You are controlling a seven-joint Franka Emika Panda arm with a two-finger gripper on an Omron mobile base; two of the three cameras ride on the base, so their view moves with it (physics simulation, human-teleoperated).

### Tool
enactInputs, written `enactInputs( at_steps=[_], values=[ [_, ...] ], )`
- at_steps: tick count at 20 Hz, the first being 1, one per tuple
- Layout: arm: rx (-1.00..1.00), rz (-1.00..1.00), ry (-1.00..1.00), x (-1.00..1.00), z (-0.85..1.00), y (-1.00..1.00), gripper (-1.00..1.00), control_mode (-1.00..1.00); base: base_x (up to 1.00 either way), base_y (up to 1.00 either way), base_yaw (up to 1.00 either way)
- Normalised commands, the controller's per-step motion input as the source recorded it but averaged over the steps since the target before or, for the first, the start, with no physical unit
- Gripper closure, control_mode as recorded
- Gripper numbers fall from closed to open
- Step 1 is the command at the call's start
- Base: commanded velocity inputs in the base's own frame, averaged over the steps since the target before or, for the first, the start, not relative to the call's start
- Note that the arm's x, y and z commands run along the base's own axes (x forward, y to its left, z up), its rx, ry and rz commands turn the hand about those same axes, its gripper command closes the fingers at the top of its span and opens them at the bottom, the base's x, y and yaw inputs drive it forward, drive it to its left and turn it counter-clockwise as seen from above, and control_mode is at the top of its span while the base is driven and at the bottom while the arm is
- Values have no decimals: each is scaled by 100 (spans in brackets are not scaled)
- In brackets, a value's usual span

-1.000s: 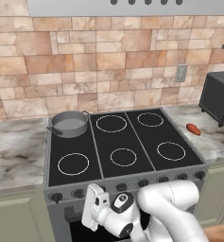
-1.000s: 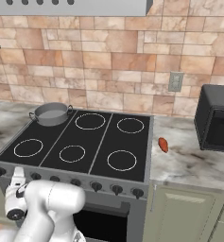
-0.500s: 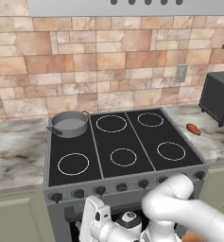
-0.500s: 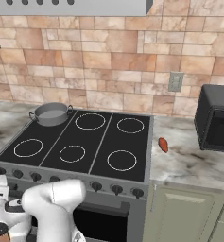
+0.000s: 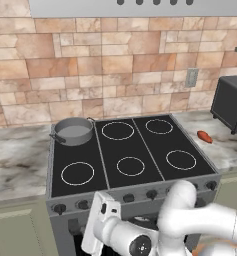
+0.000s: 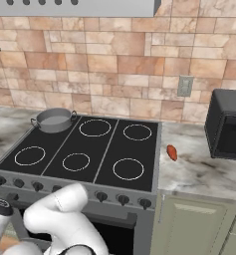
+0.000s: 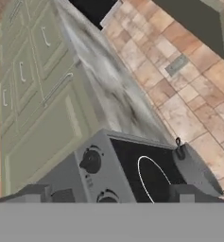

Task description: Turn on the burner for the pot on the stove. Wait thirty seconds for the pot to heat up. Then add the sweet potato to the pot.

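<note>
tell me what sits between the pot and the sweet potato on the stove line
Bare black cooktop with two empty back burner rings, then a strip of marble counter. The pot sits on the stove's back left ring; the sweet potato lies on the counter to its right, seen in both base views.

There is one stove with six white rings on its black top. One pot sits on the ring at 10 o'clock. One sweet potato lies on the counter at 3 o'clock. One black microwave stands there too. Two outlets are on the wall.
</note>
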Motion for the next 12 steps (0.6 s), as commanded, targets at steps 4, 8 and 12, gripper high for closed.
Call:
enactInputs(
  at_steps=[4, 8, 12],
  values=[
    [14, -17, 57, -16, 84, -62, -100, -100, 0, 0, 0],
    [18, -7, 42, -9, 21, -91, -100, -100, 0, 0, 0],
    [23, -4, 27, -8, 34, -88, -100, -100, 0, 0, 0]
  ],
)
